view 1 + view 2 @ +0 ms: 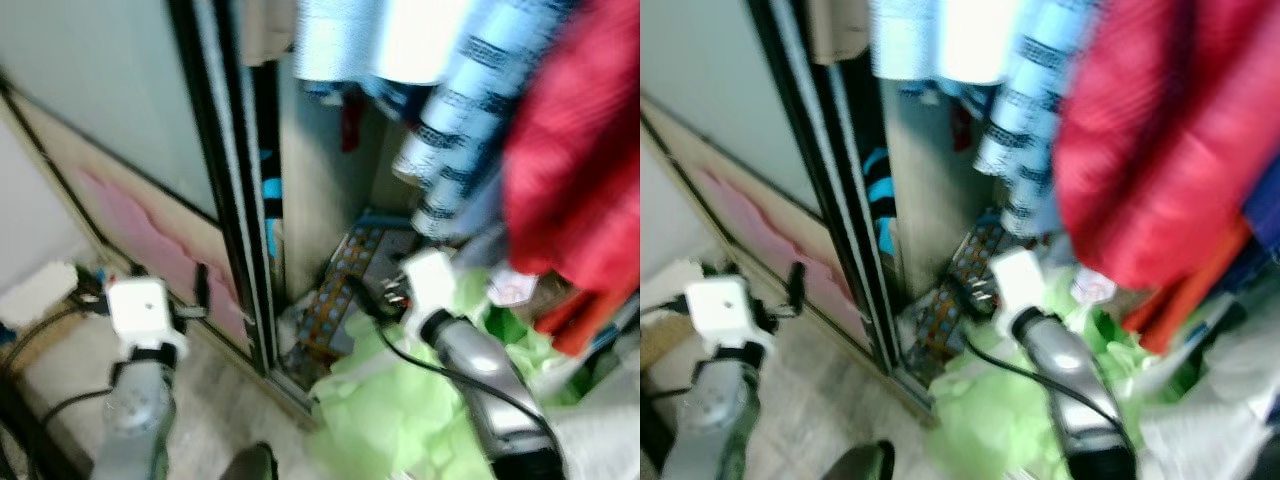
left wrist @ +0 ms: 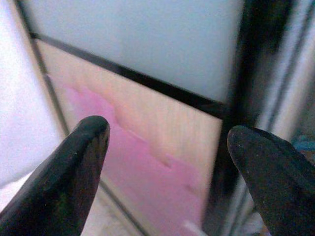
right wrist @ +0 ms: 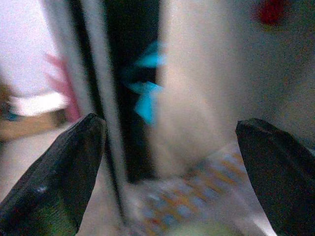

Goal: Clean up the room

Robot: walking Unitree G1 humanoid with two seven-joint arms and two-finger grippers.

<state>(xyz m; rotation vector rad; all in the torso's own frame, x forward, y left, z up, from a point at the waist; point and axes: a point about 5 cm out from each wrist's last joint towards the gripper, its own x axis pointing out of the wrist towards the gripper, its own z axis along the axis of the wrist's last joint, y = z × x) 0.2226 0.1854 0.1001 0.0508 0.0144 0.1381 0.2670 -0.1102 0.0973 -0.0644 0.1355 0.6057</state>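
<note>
- Right gripper [image 3: 167,172], fingers spread and empty, reaches into the open wardrobe [image 1: 330,200], just above the green cloth [image 1: 400,410] lying nearer.
- Left gripper [image 2: 167,172], also spread, faces the sliding door [image 1: 120,90] further left.

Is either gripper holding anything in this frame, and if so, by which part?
Nothing is held. The left gripper is open before the sliding door; the right gripper is open toward the closet floor.

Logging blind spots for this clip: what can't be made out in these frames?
- Right gripper: in the head views its fingers are partly hidden behind its white wrist block.
- Patterned item on the wardrobe floor: too blurred to identify.
- Green material under the right arm: blurred, cut off by the bottom edge.
- Hanging red garment: cut off at top and right.
</note>
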